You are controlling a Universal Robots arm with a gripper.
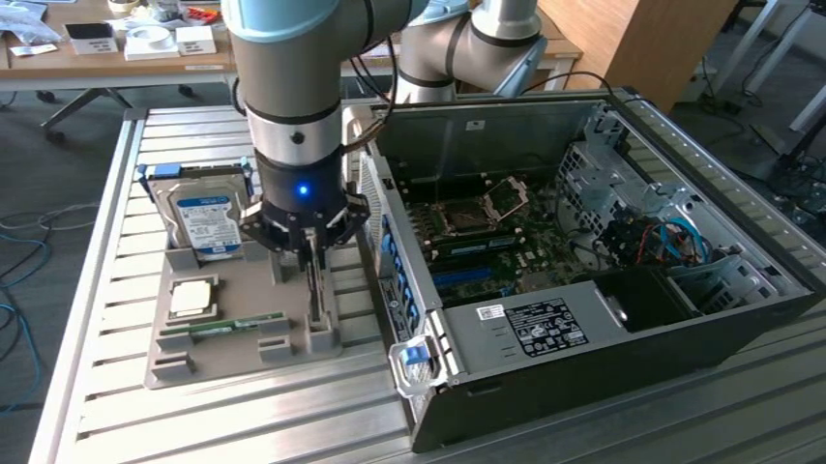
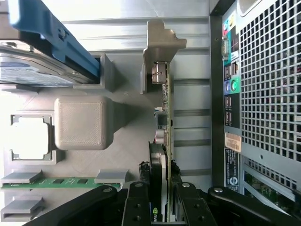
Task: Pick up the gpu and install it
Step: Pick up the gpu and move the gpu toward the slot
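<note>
gpu [image 2: 164, 117] stands on edge in its slot of the grey tray [image 1: 174, 353], bracket end away from the wrist. Gripper [image 2: 160, 188] sits over it, jaws clamped on the card's two faces.

Judgement: the grip should be square to the card and centred. Pull straight along the slot, no twist, or the bracket may snag.

The tray also holds the hard drive [image 1: 207, 217] upright, the CPU [image 1: 193, 298] flat and the memory stick [image 1: 239, 324]. PC case [image 1: 722, 319] just beside, side open, motherboard [image 1: 490, 232] inside.
</note>
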